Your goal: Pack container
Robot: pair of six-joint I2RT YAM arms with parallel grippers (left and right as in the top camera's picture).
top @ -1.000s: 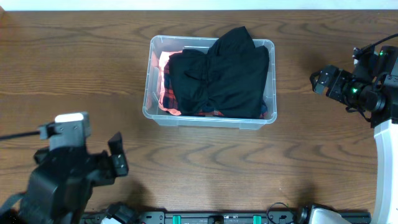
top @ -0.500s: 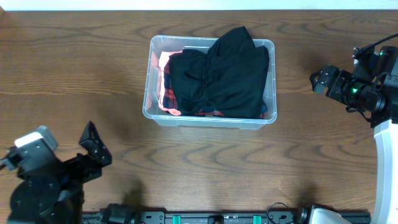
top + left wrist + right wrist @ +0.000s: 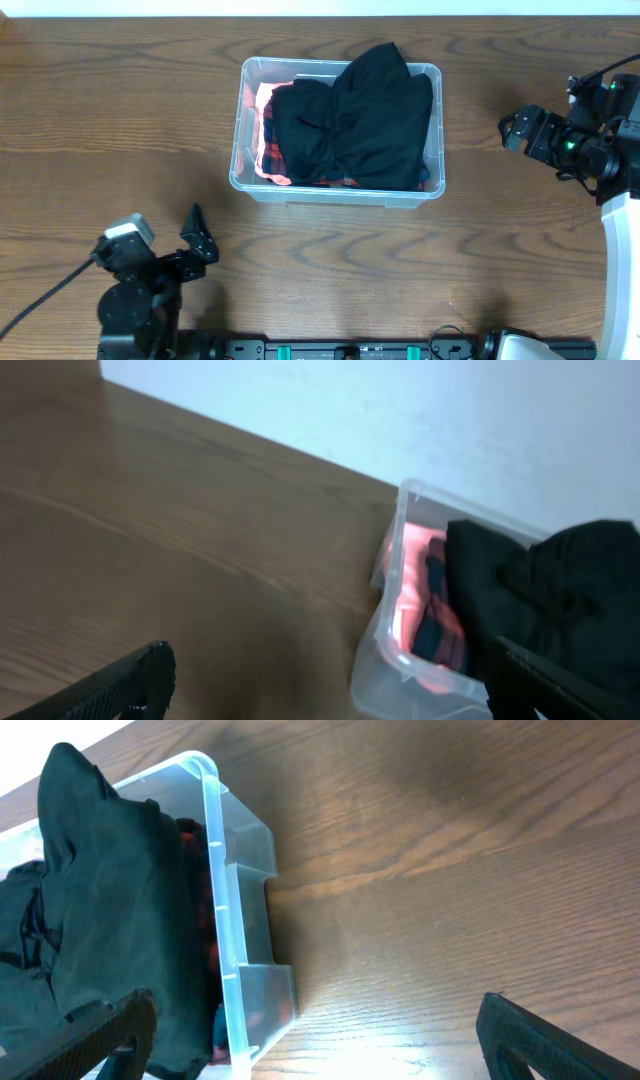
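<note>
Risk: the black garment (image 3: 355,125), heaped past the rim of the container (image 3: 340,194), could slump out if nudged, or snag jaws reaching in. The container sat on the bench (image 3: 100,120) nr the far edge, garment atop red plaid cloth (image 3: 268,152). Left gripper (image 3: 198,243) & right gripper (image 3: 514,130) hung well apart from it, jaws wide open, empty.

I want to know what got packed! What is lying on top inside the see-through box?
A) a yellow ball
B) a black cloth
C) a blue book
B: a black cloth lies piled on top in the container, with red checked fabric peeking out beneath it.
</note>
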